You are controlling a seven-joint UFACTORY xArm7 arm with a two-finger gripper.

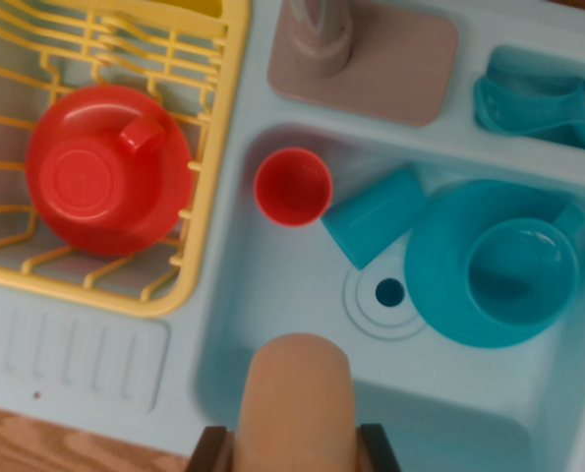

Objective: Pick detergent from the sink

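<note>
The gripper (297,448) sits at the bottom edge of the wrist view, only its two dark fingertips (209,448) showing, one on either side of the detergent (300,393), and they look pressed up against it, pinching that peach-coloured, round-topped bottle between them. The bottle is over the near part of the pale blue sink (235,324) basin, reaching up toward the middle of the frame; whether its base touches the basin floor I cannot tell. Just beyond it, there's the drain (390,291) with rings around it. A red cup (292,187) stands open-side up at the far end of the basin, on the wrist view's left, and just beside it a teal cup (374,214) lies tipped on its side. Over on the wrist view's right, a teal plate (439,280) lies in the basin with a teal mug (523,273) upright on it. Up top, the grey faucet (317,39) rises from its grey base (400,74), and a teal brush (538,103) lies in the side compartment at the upper right. On the wrist view's left, the yellow dish rack (213,147) holds a red plate (164,211) with a red mug (86,182) turned upside down on it. A strip of wooden table (36,442) shows in the lower left corner.
</note>
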